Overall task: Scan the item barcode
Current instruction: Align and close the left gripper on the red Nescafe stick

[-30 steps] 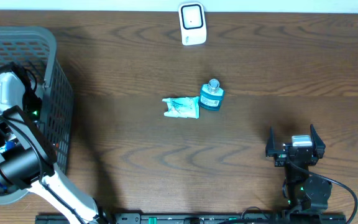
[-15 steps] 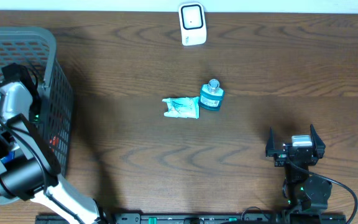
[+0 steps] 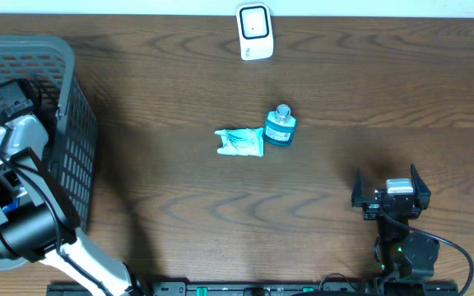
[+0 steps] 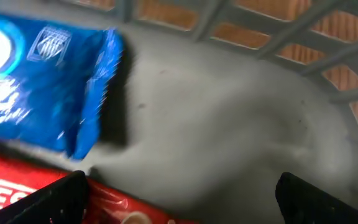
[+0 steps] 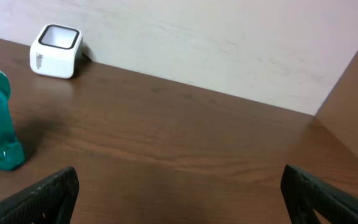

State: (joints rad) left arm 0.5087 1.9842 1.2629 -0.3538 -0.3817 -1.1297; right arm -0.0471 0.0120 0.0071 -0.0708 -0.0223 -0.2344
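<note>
Action sits at the left end, seen from overhead: the left arm (image 3: 23, 222) bends over the grey basket (image 3: 76, 131) on the worktop (image 3: 179, 214), while the right pincer (image 3: 387, 177) waits released and empty near the front right. The white scanner (image 3: 254, 31) stands at the far edge, well apart from both arms. A teal bottle (image 3: 281, 126) and a teal-and-white packet (image 3: 239, 142) sit side by side mid-worktop. Against a second back, the left wrist has shifted across the basket, a little toward its far left corner. Everything else sits exactly where it was.

Left wrist view now: the left pincer (image 4: 179, 199) hangs spread wide, gripping nothing, over the basket floor. A blue packet (image 4: 42, 87) lies up-left, with a red packet (image 4: 11, 196) just below it by the left fingertip. The blue one looks like the item to fetch. To do it well, centre the jaws across its narrow side, come down level, close on the body rather than the crimped end, and leave the barcode face uncovered.

Right wrist view: fingers apart with nothing between them, teal bottle at left, scanner beyond it.
</note>
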